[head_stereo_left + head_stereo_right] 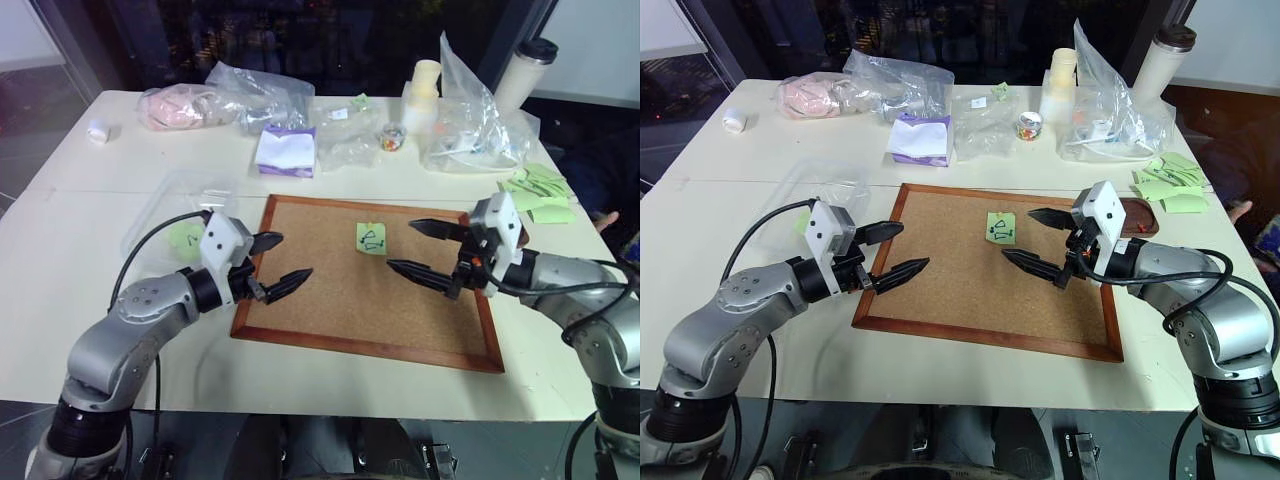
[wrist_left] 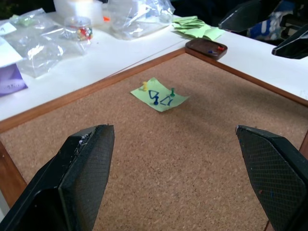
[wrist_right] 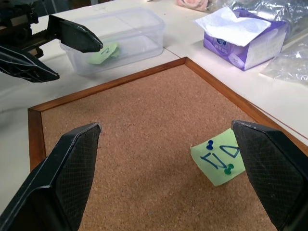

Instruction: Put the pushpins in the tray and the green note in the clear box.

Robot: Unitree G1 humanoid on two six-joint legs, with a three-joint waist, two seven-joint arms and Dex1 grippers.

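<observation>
Cork board (image 1: 370,285) lies flat on the white table (image 1: 90,260), wood frame all round. Green note (image 1: 371,238) sits on the cork, toward the far side of the board, fixed by three pushpins (image 2: 156,100): one yellow, one blue, one green, all standing in the paper. Blue scribble visible on the note.

Clear box (image 3: 139,29) stands on the table just off the board's left edge, lid off. It holds one light-green slip (image 3: 104,52) resting against the near wall; nothing else seen through the plastic.

Tray (image 2: 206,48) sits on the table just off the board's far right corner. Inside: one red-headed pin and what looks like a blue one, though the second is too small to be sure.

Heap of loose green notes (image 1: 537,190) lies beyond the tray. Small clear jar (image 1: 393,137) near the far edge holds mixed coloured pins. Purple tissue pack (image 1: 286,151) and wrinkled plastic bags (image 1: 480,120) along the back.

Left gripper (image 1: 278,262) hovers over the board's left edge, fingers spread wide, holding nothing. Right gripper (image 1: 422,248) hovers over the board's right part, near the note but clear of it, fingers likewise wide apart and empty.
</observation>
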